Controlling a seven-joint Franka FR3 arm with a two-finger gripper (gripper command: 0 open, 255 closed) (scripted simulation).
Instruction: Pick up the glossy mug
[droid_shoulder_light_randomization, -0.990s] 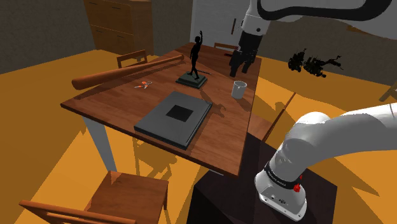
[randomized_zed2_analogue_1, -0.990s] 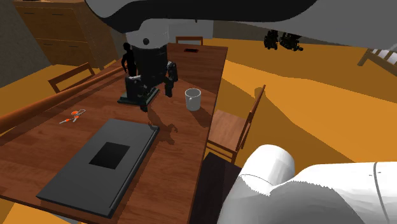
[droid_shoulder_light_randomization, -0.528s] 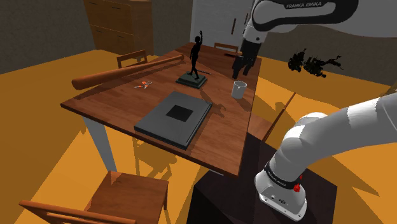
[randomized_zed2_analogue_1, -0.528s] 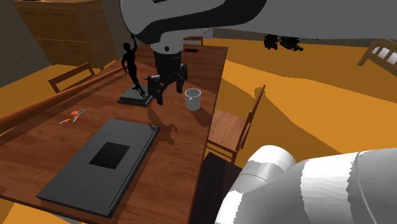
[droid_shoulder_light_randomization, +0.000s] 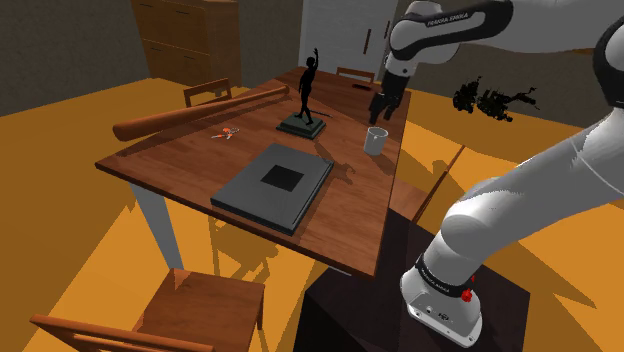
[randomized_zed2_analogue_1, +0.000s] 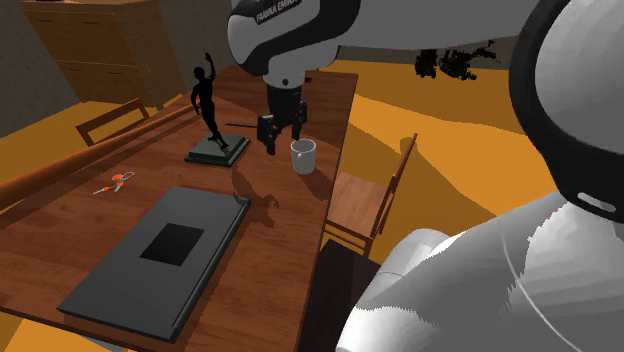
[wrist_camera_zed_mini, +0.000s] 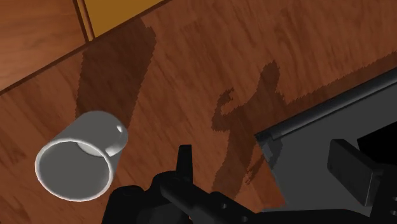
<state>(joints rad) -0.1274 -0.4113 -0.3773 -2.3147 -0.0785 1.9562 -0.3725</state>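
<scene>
Fingers stand apart with nothing between them and touch nothing; the second exterior view shows it best. Gripper hangs above the table, just beside the mug on the statuette side, not over it yet. Mug is upright and pale grey, mouth up, near the table edge at that view's right, with a small handle on its side. Judgement: light, rigid, with a smooth wall that is likely slippery; it could tip or chip if bumped. Best hold is across the rim, one finger inside and one outside, away from the handle. Next move needs a sideways shift, then a descent.
</scene>
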